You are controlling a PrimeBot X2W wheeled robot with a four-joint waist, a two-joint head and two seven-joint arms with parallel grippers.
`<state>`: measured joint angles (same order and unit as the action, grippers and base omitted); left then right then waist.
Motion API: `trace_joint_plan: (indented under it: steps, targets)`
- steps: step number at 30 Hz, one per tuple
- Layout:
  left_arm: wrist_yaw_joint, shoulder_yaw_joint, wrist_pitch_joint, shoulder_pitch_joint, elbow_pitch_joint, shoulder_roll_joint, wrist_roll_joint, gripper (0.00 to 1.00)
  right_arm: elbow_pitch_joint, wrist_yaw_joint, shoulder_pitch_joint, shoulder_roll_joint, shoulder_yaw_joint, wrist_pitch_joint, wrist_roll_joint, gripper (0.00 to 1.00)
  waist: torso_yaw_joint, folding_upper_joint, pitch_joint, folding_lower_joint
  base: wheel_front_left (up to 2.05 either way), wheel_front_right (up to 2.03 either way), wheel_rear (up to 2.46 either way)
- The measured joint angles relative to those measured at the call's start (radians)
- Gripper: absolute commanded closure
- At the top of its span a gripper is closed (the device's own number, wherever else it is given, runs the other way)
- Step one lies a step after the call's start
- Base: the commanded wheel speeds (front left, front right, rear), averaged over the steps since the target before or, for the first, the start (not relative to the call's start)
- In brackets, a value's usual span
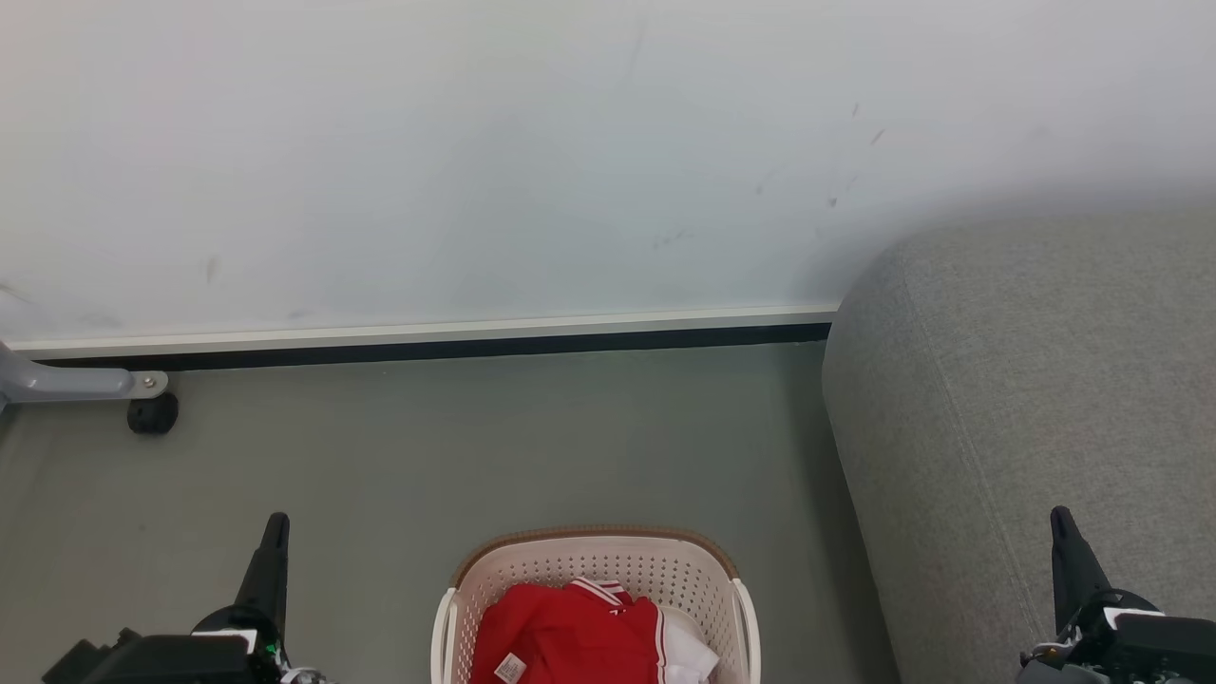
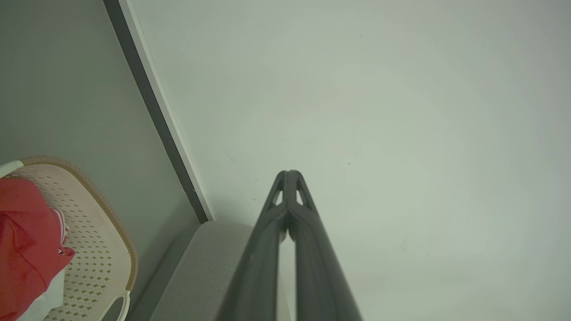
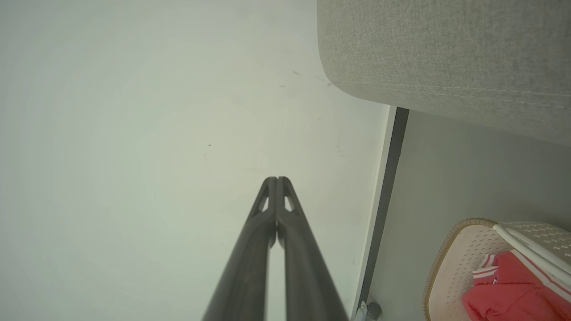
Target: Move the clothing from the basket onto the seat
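– Left gripper (image 1: 275, 528) is pointing up at the lower left of the head view, its two dark fingers pressing together tip to tip and gripping no object. Counts?
– Two grippers. Right gripper (image 1: 1063, 519) is showing at the lower right, its fingers also pressing together on no object, in front of the sofa fabric.
– Task items?
– One laundry basket (image 1: 597, 535), one sofa (image 1: 997, 399), one heap of red clothing (image 1: 560, 627). The heap is lying inside the basket. Can't tell how many garments are making it up. One small white label (image 1: 510, 668) is showing on the red.
– Where's the basket sitting?
– On the grey floor (image 1: 475, 437), between the two grippers and left of the sofa, near it but not touching. The head view's bottom edge is cutting it off.
– Surroundings, blockers?
– One pale wall (image 1: 475, 142) with one white-and-black baseboard (image 1: 427, 340) running along it. One grey metal leg (image 1: 66, 383) with one black caster (image 1: 152, 414) is sitting far left, well apart from the basket. Bare floor is lying between basket and sofa.
– Materials?
– Basket is looking like cream plastic, with rows of small holes, rounded corners and a brown rim. Clothing is looking soft and creased, red with a white panel and thin white stripes. Sofa is showing grey woven upholstery and a rounded edge.
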<state>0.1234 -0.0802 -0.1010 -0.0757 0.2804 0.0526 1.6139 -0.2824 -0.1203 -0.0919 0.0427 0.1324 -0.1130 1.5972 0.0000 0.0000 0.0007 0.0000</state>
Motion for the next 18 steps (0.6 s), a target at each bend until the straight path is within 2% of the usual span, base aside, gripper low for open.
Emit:
trace_joint_plan:
  steps: [16, 17, 18]
  targets:
    - [0.000, 0.001, 0.000, 0.002, 0.004, 0.000, 0.000, 1.00, -0.004, 0.000, 0.001, -0.001, -0.001, 0.000, 0.000, 1.00, 0.000, 0.0000, 0.000, 0.0000, 0.00, 0.00, 0.00]
    - [-0.001, 0.001, 0.000, 0.006, 0.013, -0.001, 0.000, 0.00, -0.014, 0.001, 0.004, -0.003, -0.001, 0.000, 0.000, 0.00, 0.000, 0.0000, 0.000, 0.0000, 0.00, 0.00, 0.00]
    - [-0.001, 0.001, 0.000, 0.015, 0.024, -0.002, 0.000, 0.00, -0.024, 0.002, 0.011, -0.007, -0.002, 0.000, 0.000, 0.00, 0.000, 0.0000, 0.000, 0.0000, 0.00, 0.00, 0.00]
